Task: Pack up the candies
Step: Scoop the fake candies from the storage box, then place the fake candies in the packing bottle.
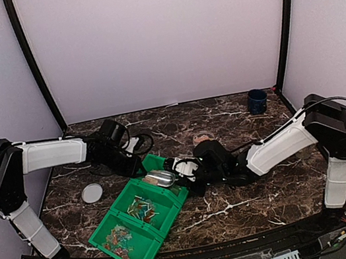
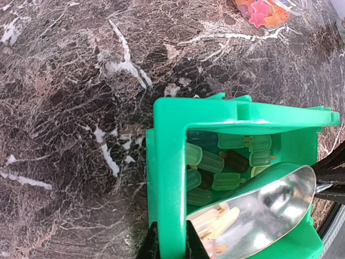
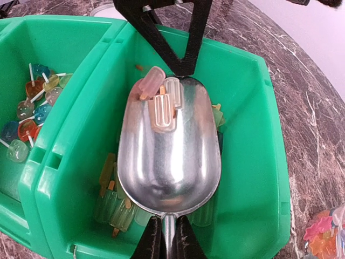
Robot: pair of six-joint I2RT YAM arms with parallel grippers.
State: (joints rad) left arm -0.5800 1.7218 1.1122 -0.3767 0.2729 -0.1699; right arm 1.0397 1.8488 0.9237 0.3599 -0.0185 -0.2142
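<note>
Left gripper [image 2: 170,244], jaws narrow, pinches the corner wall of the green three-compartment bin [image 2: 167,162]. Right gripper [image 3: 168,237], clamped on the handle of the metal scoop [image 3: 172,162], holds its bowl inside the bin's end compartment. A few popsicle-shaped candies [image 3: 160,102] lie in the scoop; more lie beneath it.

One three-compartment green bin [image 3: 259,135], one metal scoop [image 3: 167,156], one lid [image 1: 92,193], one cup [image 1: 257,101], one jar [image 1: 203,137]. The candies [image 3: 161,110] are too many to count.
</note>
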